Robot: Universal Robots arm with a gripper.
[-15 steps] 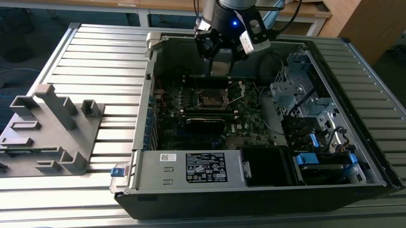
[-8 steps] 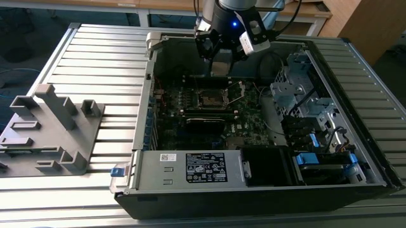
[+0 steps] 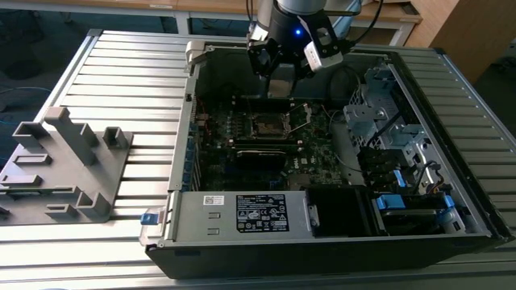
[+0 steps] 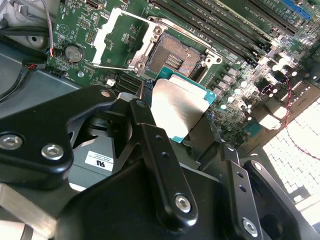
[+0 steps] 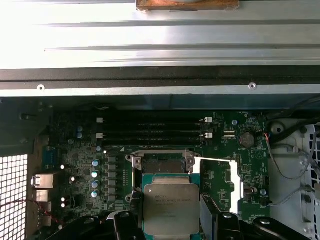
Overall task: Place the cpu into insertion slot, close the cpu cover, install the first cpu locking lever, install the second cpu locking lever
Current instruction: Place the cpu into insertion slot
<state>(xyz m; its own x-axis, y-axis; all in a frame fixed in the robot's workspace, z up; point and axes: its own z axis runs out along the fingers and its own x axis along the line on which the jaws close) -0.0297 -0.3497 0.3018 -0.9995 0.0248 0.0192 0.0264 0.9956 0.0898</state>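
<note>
My gripper (image 3: 281, 84) hangs inside the open computer case, above the back of the motherboard. It is shut on the cpu (image 5: 171, 205), a flat square chip with a dull silver top and green edges, also seen in the second wrist view (image 4: 179, 107) between the black fingers (image 4: 150, 135). The insertion slot (image 4: 176, 58) lies open below and just beyond the chip, its dark contact field bare; in the exterior view the insertion slot (image 3: 270, 126) sits mid-board. The cpu cover (image 4: 121, 37), a shiny frame with a square window, is swung open beside the slot, also visible in the first wrist view (image 5: 220, 182).
The grey case wall (image 5: 160, 45) runs close behind the socket. Memory slots (image 5: 150, 129) lie between wall and socket. A grey power supply (image 3: 258, 212) fills the case front, drive cages (image 3: 383, 121) stand at the exterior view's right. A grey fixture (image 3: 69, 163) sits on the slatted table.
</note>
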